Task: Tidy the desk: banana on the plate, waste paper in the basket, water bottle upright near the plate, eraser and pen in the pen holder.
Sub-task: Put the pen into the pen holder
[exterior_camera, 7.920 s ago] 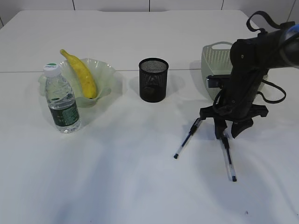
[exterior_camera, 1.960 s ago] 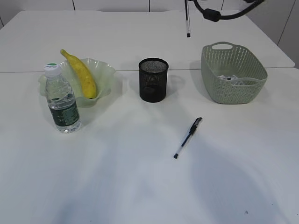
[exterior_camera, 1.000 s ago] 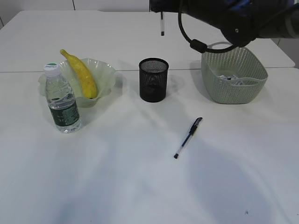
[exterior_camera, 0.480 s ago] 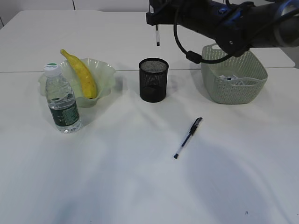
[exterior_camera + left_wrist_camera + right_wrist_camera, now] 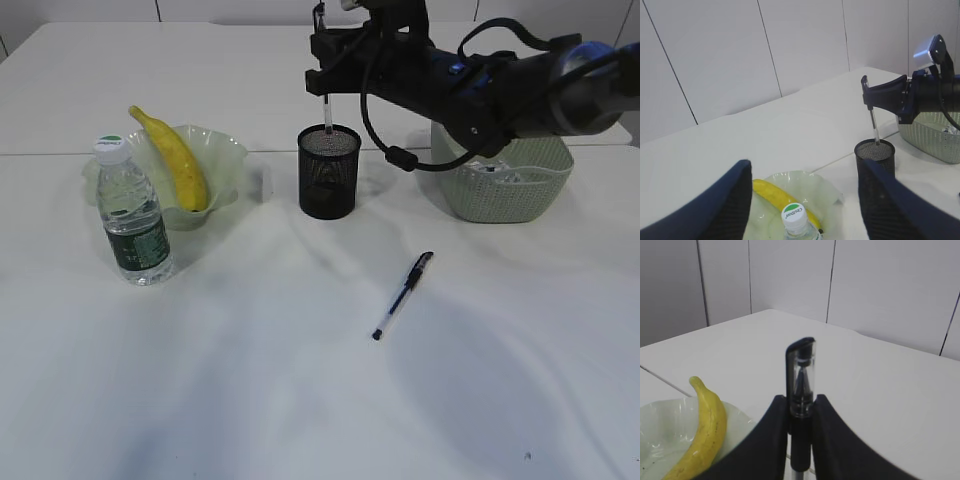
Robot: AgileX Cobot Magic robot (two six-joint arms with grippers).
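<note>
Right pincer (image 5: pixel 325 95) grips pen (image 5: pixel 327 115) vertical, tip over holder (image 5: pixel 328 171) mouth, for straight drop. Left pincer (image 5: pixel 802 200) wide, empty.

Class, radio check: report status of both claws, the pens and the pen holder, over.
Right claw shut on clear pen, upright, tip at rim of black mesh pen holder. Left claw open, empty. Second dark pen on white table.

A lab-like room: bare white table (image 5: pixel 300 400), plain panelled walls (image 5: pixel 740 50).
</note>
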